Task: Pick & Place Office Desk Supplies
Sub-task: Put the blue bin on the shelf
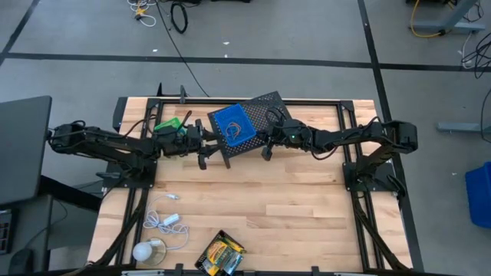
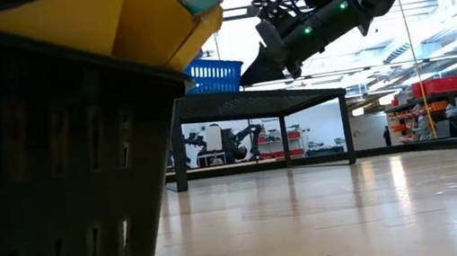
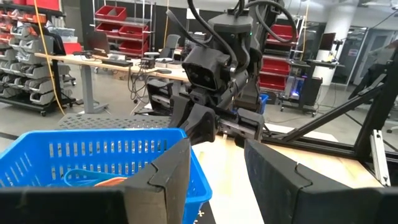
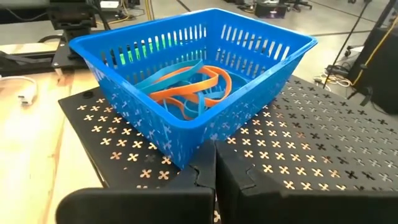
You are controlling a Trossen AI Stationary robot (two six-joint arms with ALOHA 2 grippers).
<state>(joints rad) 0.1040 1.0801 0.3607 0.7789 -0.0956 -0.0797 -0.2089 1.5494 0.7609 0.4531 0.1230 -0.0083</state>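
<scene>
A blue basket (image 1: 234,126) (image 4: 199,74) holding orange and blue loops (image 4: 193,87) stands on a black perforated stand (image 1: 270,106) (image 2: 251,95), which rests on its legs at the table's far middle. My left gripper (image 1: 205,147) (image 3: 214,180) is level and open at the basket's left corner (image 3: 186,149). One finger stands in front of the basket's wall, and I cannot tell whether it touches. My right gripper (image 1: 267,142) (image 4: 214,186) is shut and slants down at the stand's edge, just short of the basket. My right gripper's shut fingertips (image 2: 246,78) reach the top of the black stand at its edge (image 4: 186,171), right before the basket's corner. They come slanting down from the table's right side. I cannot tell whether they touch the stand.
A green tray (image 1: 170,124) lies beside my left arm. Near the front edge lie a white coiled cable (image 1: 165,221), a white ball (image 1: 144,251) and a black tray with a yellow and green packet (image 1: 222,254). This tray fills the left of the low view. Bare wood lies in the middle and to the right.
</scene>
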